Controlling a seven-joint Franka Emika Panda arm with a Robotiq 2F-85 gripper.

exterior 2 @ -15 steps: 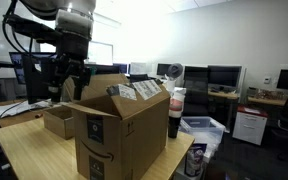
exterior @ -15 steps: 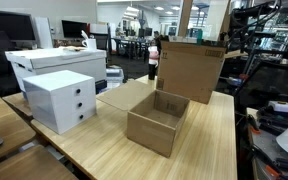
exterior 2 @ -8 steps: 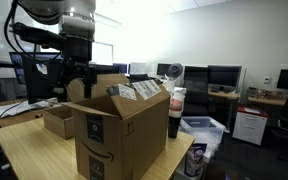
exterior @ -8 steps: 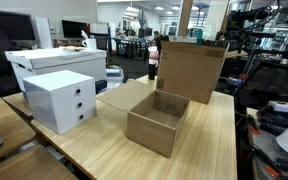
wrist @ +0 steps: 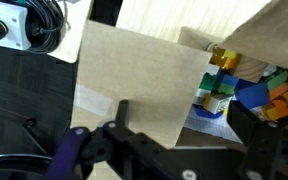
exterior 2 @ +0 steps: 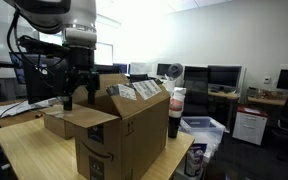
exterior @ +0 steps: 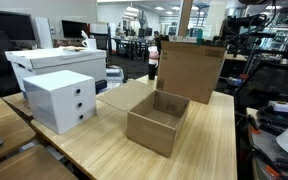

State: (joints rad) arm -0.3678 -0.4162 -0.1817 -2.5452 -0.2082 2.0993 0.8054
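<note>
Hanging over the open mouth of the tall cardboard box [exterior 2: 119, 125], the gripper [exterior 2: 80, 93] has its 2 dark jaws set wide apart, with nothing between them. The box is plain brown corrugated board, matte and square-edged, with a printed logo on 1 side and white labels on a raised top flap [exterior 2: 139, 91]. Another flap [wrist: 134, 80] is folded outward; in the wrist view it shows as a flat, pale tan sheet. Past its edge, down inside the box, lies a jumble of glossy plastic blocks [wrist: 234, 88] in blue, yellow, green and red, chunky and hard-cornered.

The box stands near the far edge of a light wooden table [exterior: 94, 150] with a smooth, fine-grained top. In the middle of the table sits a low open carton [exterior: 159, 120] of the same brown board, close to the tall box in an exterior view. A white 3-drawer unit [exterior: 62, 100], boxy and smooth, stands at the table's other side. A white, pink and black bottle [exterior 2: 174, 115] stands just beside the tall box. Around the table is an open office with desks, black monitors, white walls and ceiling lights.

The tall box stands upright with its long axis vertical and its opening facing straight up toward the gripper. The arm's black and white wrist comes down from above.
</note>
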